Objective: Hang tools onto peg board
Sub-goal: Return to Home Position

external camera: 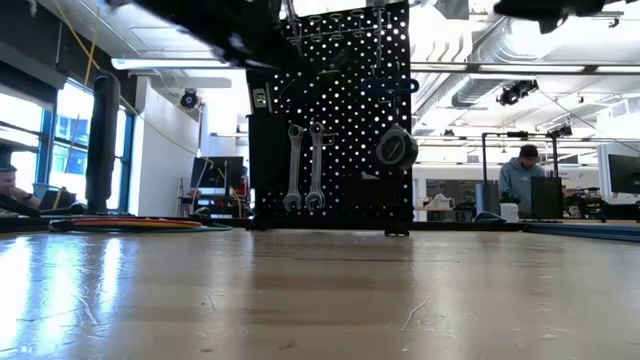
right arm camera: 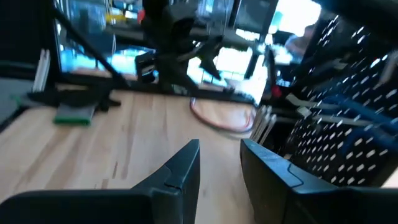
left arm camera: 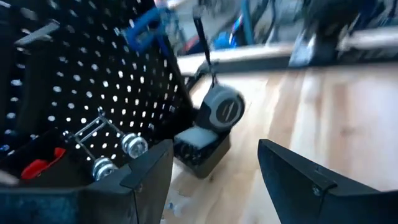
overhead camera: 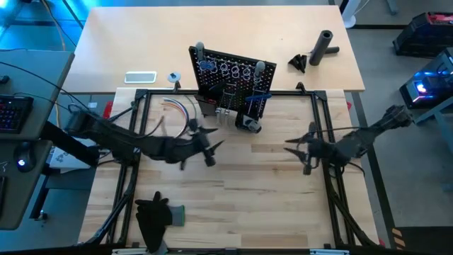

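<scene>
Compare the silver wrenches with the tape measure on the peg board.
The wrenches are long, slim and silver; the tape measure is round and dark grey. The wrenches hang as a pair; the tape measure hangs alone, to their right in the low view. Both hang on the peg board.

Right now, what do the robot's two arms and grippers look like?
Both arms are slim, dark, jointed links. The left gripper and right gripper each carry two flat, black, angular fingers tapering to wedge tips. Thin dark cables seem to run along the arms. No markings show.
</scene>
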`<state>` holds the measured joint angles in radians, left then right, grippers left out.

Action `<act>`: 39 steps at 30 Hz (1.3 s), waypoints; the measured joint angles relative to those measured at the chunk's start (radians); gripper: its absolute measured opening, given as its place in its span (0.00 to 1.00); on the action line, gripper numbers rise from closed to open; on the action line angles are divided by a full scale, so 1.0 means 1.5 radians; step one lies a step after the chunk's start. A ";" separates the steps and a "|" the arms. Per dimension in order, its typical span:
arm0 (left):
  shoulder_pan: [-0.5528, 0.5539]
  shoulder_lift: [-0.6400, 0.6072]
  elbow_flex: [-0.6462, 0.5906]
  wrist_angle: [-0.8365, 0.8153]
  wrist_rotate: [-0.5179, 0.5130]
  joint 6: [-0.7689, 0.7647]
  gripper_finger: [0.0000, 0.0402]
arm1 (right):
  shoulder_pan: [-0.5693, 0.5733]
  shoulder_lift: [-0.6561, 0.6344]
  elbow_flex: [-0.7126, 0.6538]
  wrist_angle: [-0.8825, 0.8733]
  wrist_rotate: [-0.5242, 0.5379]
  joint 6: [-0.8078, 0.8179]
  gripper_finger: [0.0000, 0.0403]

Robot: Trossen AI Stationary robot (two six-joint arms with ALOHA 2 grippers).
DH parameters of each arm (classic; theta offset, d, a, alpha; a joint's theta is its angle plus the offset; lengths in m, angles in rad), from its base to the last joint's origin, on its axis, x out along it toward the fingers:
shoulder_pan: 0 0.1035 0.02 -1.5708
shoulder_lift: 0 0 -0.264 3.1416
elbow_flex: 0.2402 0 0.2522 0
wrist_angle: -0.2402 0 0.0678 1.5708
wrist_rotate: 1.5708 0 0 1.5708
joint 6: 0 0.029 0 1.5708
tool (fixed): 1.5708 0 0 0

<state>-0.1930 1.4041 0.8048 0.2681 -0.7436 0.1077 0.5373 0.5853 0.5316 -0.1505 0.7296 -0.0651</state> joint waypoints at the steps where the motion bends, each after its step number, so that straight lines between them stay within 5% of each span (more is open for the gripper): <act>1: -0.006 -0.023 -0.033 0.038 0.000 0.000 0.57 | 0.000 -0.019 0.000 -0.001 0.000 -0.014 0.27; 10: -0.025 -0.194 -0.296 0.308 0.029 -0.024 0.57 | -0.001 -0.157 -0.067 0.096 -0.033 -0.152 0.27; 17: -0.011 -0.266 -0.425 0.400 0.030 -0.067 0.57 | -0.034 -0.275 -0.194 0.213 -0.035 -0.206 0.27; 22: 0.006 -0.295 -0.469 0.399 0.043 -0.065 0.57 | -0.101 -0.389 -0.259 0.231 -0.081 -0.204 0.27; 39: 0.113 -0.406 -0.529 0.391 0.252 -0.070 0.57 | -0.453 -0.390 -0.264 0.167 -0.387 -0.106 0.27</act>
<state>-0.0231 0.7955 0.0109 0.8549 -0.3654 0.0022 -0.1417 0.0002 0.1352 0.1005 0.1494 -0.2245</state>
